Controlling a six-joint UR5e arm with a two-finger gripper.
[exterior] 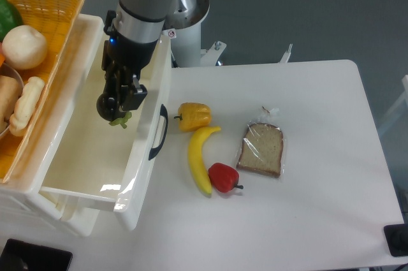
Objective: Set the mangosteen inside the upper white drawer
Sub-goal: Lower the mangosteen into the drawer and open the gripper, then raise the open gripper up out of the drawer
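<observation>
mangosteen (107, 109) over upper white drawer (95, 156) | banana (199, 159) right of drawer

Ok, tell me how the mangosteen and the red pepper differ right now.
The mangosteen is near-black with green leaves; the red pepper is bright red with a dark stem. The mangosteen is held in the end effector over the open upper white drawer; the pepper lies on the table. Both are small and roundish.

Bright, even overhead light; soft shadows; glare on upper white drawer (121, 189) front rim; sharp focus.
</observation>
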